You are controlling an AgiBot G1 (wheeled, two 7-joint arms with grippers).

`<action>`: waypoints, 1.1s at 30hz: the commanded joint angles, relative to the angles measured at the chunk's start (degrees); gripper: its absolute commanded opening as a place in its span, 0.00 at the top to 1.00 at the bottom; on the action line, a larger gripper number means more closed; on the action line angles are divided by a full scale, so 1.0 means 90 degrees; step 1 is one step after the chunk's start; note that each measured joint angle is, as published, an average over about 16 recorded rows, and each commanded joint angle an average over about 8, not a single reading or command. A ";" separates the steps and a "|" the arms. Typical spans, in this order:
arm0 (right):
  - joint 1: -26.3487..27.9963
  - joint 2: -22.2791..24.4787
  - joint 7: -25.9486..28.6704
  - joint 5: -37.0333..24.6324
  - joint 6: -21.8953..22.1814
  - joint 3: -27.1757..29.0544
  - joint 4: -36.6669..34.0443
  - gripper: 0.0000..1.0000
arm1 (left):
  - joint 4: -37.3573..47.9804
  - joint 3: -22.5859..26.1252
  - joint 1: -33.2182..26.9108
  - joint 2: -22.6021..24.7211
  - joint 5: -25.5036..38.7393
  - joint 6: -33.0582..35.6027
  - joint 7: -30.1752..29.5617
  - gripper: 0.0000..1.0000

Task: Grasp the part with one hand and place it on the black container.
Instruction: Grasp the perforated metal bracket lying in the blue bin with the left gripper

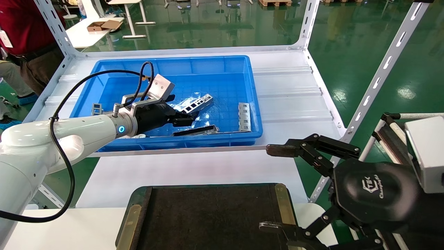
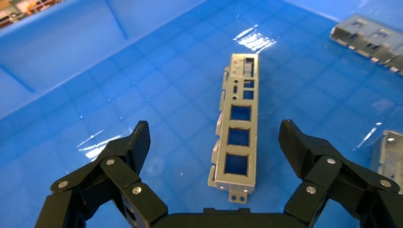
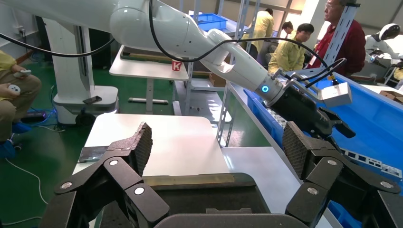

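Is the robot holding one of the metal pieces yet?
No, nothing is held. The left gripper is open around the part in the blue bin, not touching it. The right gripper, also open, holds nothing.

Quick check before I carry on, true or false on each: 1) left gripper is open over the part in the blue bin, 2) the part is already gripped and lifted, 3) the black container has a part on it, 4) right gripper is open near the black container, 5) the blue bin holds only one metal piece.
1) True: the left gripper is open, fingers either side of the part in the blue bin.
2) False: the part lies flat on the bin floor, untouched.
3) False: the black container is bare where visible.
4) True: the right gripper is open beside the container's right edge.
5) False: other brackets lie there too.
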 commanded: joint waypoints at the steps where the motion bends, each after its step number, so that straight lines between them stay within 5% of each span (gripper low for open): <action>1: 0.0000 0.0000 0.0000 0.0000 0.0000 0.0000 0.0000 1.00 | 0.0033 -0.0005 0.0018 0.0027 -0.0008 -0.0090 -0.0005 1.00; 13: 0.0000 0.0000 -0.0001 0.0001 0.0000 -0.0001 0.0000 1.00 | -0.0137 -0.0004 0.0164 0.0119 -0.0044 -0.0712 -0.0105 1.00; 33: 0.0001 0.0001 -0.0001 0.0002 0.0001 -0.0003 0.0000 1.00 | -0.0224 0.0122 0.0196 0.0092 -0.0026 -0.0723 -0.0367 1.00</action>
